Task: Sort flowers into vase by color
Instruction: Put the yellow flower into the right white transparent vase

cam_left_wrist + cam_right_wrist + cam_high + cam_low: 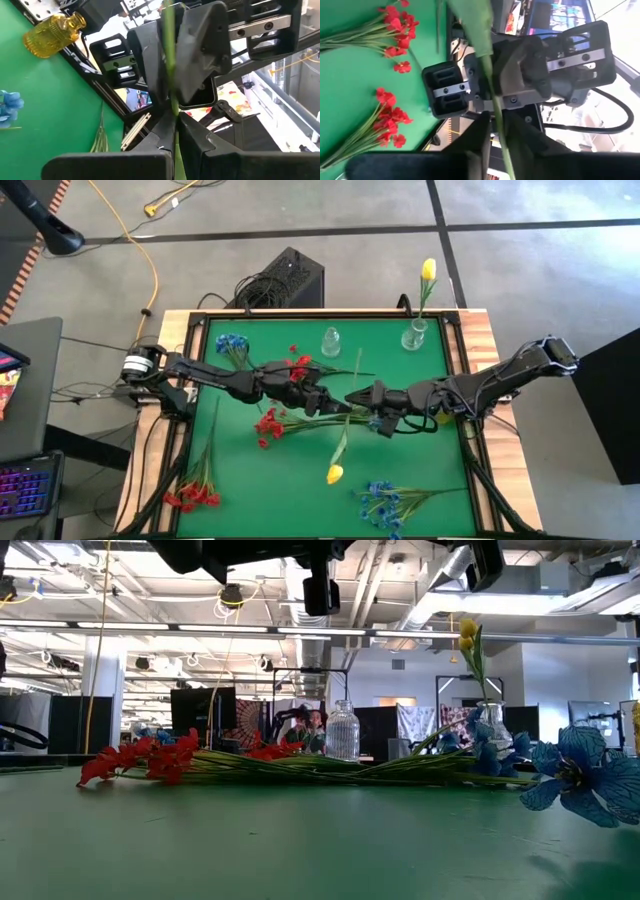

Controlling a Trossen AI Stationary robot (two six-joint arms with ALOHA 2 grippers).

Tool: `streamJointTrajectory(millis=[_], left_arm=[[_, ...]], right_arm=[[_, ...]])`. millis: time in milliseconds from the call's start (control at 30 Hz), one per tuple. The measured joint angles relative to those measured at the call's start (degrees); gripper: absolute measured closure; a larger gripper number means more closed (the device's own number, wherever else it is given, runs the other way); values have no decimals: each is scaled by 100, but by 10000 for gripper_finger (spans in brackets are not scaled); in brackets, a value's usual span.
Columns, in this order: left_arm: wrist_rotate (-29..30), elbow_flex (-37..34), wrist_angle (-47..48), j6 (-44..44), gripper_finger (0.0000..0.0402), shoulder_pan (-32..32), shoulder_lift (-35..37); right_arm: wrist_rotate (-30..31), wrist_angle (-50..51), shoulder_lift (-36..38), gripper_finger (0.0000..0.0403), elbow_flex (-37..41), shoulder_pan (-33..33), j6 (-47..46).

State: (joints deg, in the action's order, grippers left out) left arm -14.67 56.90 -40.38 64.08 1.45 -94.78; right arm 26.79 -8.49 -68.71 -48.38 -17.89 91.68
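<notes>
A yellow flower [334, 474] is held above the middle of the green table. Its long green stem runs from the far side to the bud at the near side. My left gripper [338, 406] comes in from the left and is shut on the stem. My right gripper [356, 397] faces it from the right, closing on the same stem right beside it. Another yellow flower [427, 270] stands in a clear vase [415, 335] at the far right. An empty clear vase [331, 342] stands at the far middle. A yellow vase [52, 32] stands under my right arm. My left gripper pinches the middle of the yellow flower's stem [175, 127] between its two fingers. It comes in level from the table's left, fingers across the stem. The flower is lifted clear of the table. My right gripper has its two fingers closing on the same stem [501, 137], just beside the left gripper's hold. It comes in nearly level from the table's right, fingers across the stem. The stem runs on past both sides of the fingers.
Red flowers lie at the near left [195, 495], left of centre [270, 425] and under my left arm [298, 365]. Blue flowers lie at the far left [232, 345] and the near right [385, 500]. A black box [290, 278] and cables sit beyond the far edge.
</notes>
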Motion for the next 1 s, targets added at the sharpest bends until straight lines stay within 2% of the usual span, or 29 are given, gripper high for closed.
streamJointTrajectory(millis=[167, 267, 533, 600, 700, 900, 1000], left_arm=[[24, 0, 22, -47, 400, -2, -2], [96, 0, -36, -183, 388, -25, -1], [-358, -7, -359, -693, 313, -367, -2], [-438, -3, -476, -852, 293, -505, -1], [-409, 9, -507, -1041, 270, -680, 28], [-370, 0, -377, -1714, 261, -856, 114], [-47, 0, -59, -2255, 264, -872, 344]], right_arm=[[35, 146, 2, 370, 0, -2, -415], [39, 170, 4, 375, 0, -4, -1007], [92, 485, 87, 375, -13, -145, -2777], [-296, 878, 251, 375, 4, -157, -3386], [-761, 1449, 682, 375, 15, -162, -4294], [-702, 2729, 1924, 375, 41, -97, -5471], [-419, 2775, 2826, 375, 329, 66, -5804]])
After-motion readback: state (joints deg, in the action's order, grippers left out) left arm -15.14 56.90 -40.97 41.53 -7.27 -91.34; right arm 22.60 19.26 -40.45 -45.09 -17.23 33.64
